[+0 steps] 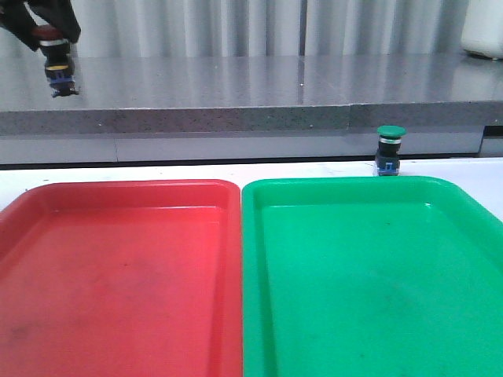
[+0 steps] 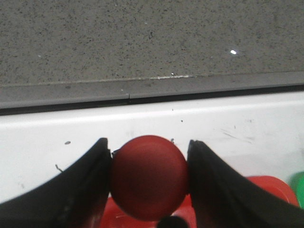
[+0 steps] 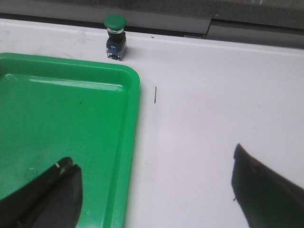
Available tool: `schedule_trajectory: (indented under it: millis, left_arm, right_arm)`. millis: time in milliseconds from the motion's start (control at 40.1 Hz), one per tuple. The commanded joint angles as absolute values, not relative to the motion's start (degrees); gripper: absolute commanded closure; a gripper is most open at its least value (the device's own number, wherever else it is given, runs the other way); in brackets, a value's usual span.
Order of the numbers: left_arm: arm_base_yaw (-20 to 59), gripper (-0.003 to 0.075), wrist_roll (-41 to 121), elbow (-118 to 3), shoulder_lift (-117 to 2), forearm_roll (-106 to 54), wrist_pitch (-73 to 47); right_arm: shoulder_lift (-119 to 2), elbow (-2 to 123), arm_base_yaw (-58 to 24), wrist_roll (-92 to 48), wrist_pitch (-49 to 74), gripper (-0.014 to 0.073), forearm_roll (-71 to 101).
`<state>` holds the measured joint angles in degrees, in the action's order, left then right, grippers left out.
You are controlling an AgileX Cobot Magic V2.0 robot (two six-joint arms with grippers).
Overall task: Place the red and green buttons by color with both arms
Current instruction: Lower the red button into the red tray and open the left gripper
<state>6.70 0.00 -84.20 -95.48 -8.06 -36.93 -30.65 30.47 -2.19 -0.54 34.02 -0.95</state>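
My left gripper clamps the red button above the red tray; my right gripper, jaws wide, has the green button ahead to its left.

Both grippers, left gripper and right gripper, have matte-black, wedge-shaped curved fingers.

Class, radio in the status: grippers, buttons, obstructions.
Left gripper shut on red button, held high. Right gripper open, empty. Green button on table behind green tray. No obstruction visible.
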Motion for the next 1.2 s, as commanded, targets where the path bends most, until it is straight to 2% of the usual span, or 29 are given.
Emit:
schedule_trajectory:
  millis: [0,274,449,599,873,1172]
  left_arm:
    - [8.1,0.0419,0.0,-80.8,-87.4,-9.2,-34.2]
    - [15.1,0.0418,0.0,-64.7,-76.5,-9.2,-29.2]
    - [20.6,0.0418,0.0,-57.2,-75.3,-9.2,-27.9]
    - [23.9,0.0418,0.0,-51.2,-75.6,-9.2,-20.8]
    - [24.5,0.0419,0.0,-46.2,-75.6,-9.2,-13.6]
    - [24.5,0.0418,0.0,-45.8,-80.7,-9.2,-12.6]
  right_arm:
    - [-31.1,32.3,-1.8,-1.2,30.1,-0.0057,-1.6]
    - [-31.1,32.3,-1.8,-1.2,30.1,-0.0057,-1.6]
    - [-31.1,32.3,-1.8,-1.2,30.1,-0.0057,-1.6]
    - [-31.1,32.3,-1.8,-1.2,30.1,-0.0057,-1.6]
    - [-31.1,32.3,-1.8,-1.2,30.1,-0.0057,-1.6]
    - [-31.1,32.3,-1.8,-1.2,30.1,-0.0057,-1.6]
